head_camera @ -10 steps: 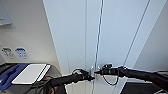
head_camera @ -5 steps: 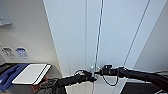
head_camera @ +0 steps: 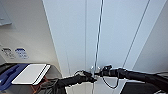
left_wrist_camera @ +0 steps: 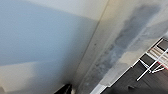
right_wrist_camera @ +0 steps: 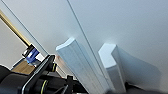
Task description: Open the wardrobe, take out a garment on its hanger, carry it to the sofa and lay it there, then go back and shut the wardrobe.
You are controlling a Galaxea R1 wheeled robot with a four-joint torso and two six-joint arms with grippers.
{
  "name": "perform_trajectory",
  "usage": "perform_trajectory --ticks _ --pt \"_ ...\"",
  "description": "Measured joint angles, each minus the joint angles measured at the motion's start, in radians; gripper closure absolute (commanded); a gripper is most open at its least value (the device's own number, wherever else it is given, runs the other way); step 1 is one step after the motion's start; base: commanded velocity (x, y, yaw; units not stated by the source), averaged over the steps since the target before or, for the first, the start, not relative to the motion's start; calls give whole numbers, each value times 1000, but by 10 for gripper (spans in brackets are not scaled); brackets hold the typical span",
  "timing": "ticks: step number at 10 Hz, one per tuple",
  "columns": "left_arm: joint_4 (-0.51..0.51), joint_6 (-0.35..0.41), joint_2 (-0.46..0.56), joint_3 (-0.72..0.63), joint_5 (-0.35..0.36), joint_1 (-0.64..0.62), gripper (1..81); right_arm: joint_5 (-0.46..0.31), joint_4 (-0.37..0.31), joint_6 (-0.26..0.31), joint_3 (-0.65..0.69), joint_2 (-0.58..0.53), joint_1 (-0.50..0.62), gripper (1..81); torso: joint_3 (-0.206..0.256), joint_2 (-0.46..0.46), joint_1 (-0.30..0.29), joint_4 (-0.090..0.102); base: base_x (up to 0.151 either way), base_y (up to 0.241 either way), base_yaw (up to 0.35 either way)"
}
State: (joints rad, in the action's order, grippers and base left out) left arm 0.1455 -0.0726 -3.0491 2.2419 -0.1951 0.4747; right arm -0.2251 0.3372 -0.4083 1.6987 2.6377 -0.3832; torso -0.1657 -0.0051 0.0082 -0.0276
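Note:
The wardrobe (head_camera: 72, 37) fills the head view with its two white doors, a thin dark seam running between them. Two small pale handles (head_camera: 92, 69) sit low on either side of that seam. My left gripper (head_camera: 90, 78) reaches up to the left handle from below left. My right gripper (head_camera: 100, 73) comes in from the right, level with the right handle. In the right wrist view both handles (right_wrist_camera: 76, 63) show large and close on the wardrobe (right_wrist_camera: 125, 20). The left wrist view looks along a plain door of the wardrobe (left_wrist_camera: 37, 37). Garment, hanger and sofa are hidden.
At the lower left stands a white-topped flat object (head_camera: 31, 73) beside something blue (head_camera: 7, 76). Two labels (head_camera: 15, 53) are stuck on the wall above it. A thin white rack (left_wrist_camera: 152, 65) stands on dark floor beside the wardrobe.
Both grippers have edged slightly closer to the handles. The doors look the same as before.

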Motion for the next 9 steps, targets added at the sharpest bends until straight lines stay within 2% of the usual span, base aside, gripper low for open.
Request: perform_trajectory --ticks 5,7,9 --pt "28 14 196 -369 44 -29 10 4 16 4 -119 -68 -39 10 0 0 1 0 0 0 0" --pt "43 15 271 -504 42 -8 10 37 23 18 -160 -99 -63 10 0 1 2 0 0 0 0" --pt "72 20 356 -629 75 41 10 50 23 23 -221 -141 -84 10 0 1 2 0 0 0 0"
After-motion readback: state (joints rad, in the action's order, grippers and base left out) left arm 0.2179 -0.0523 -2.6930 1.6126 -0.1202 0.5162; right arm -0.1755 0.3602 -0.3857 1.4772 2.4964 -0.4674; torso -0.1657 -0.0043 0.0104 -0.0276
